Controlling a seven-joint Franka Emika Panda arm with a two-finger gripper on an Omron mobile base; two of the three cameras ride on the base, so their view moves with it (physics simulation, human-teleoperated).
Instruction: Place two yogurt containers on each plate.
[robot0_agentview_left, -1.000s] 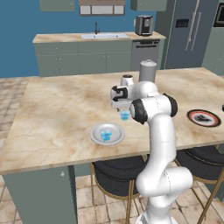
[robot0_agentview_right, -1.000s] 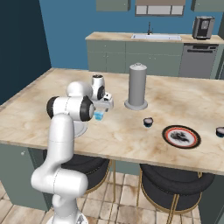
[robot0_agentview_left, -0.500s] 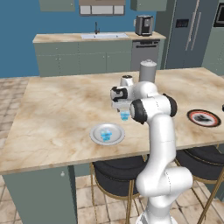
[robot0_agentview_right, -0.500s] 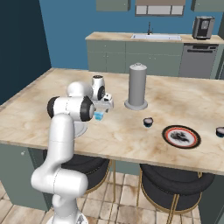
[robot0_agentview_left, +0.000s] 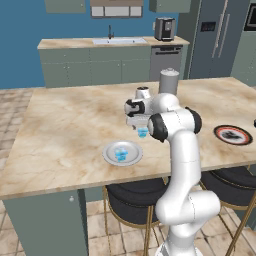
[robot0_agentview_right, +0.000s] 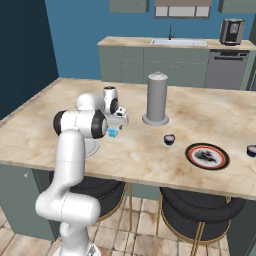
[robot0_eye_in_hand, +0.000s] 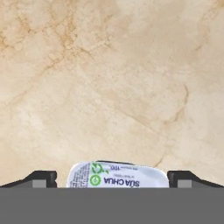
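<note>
My gripper (robot0_agentview_left: 142, 129) hangs over the counter behind the silver-grey plate (robot0_agentview_left: 131, 159), pointing down. It is open, its fingertips (robot0_eye_in_hand: 42, 178) on either side of a light blue yogurt container (robot0_eye_in_hand: 117, 175) with a printed pale lid, a small gap showing on the left. That same yogurt container (robot0_agentview_right: 113, 132) stands below the hand. A second light blue yogurt container (robot0_agentview_left: 120, 154) rests on the silver-grey plate. The black red-rimmed plate (robot0_agentview_right: 207, 156) lies far right, with one dark yogurt container (robot0_agentview_right: 169, 140) to its left and another (robot0_agentview_right: 251, 150) to its right.
A tall grey canister (robot0_agentview_right: 157, 98) with a knob stands behind the hand, toward the middle of the marble island (robot0_agentview_left: 65, 130). Dark stools (robot0_agentview_right: 197, 205) sit under the near edge. A back counter with a sink (robot0_agentview_left: 115, 41) and a coffee machine (robot0_agentview_left: 164, 28) lies beyond.
</note>
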